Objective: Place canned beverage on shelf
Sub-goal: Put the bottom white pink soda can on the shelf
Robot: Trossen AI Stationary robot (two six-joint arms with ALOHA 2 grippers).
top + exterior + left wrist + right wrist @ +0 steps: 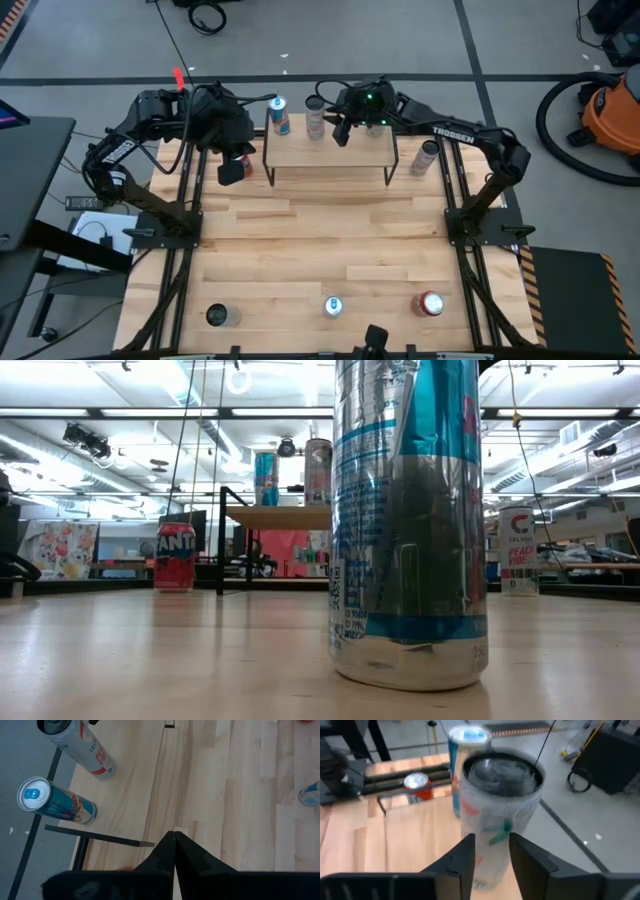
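Cans stand on the shelf (330, 152) at the top centre of your high view: a blue-and-silver can (279, 116) at its upper left corner and a white can (315, 118) just right of it, both upright on the light-wood board. Your right hand (341, 131) sits just beside that white can, and in the right wrist view its two fingers (462, 854) stand just short of the can's frosted body (497, 810), close to each other; they do not grip it. Your left hand (174, 851) hangs over the bench (320, 250) just left of the shelf, fingers pressed together on nothing. Below it, near the shelf's left leg, you see a red Fanta can (174, 557). Right of the shelf a white Celsius can (426, 158) stands on the bench. Along the bottom edge of the high view three more cans wait well apart: a dark-topped one (218, 316) at lower left, a blue-and-silver one (332, 306) at centre, a red one (430, 304) at right.
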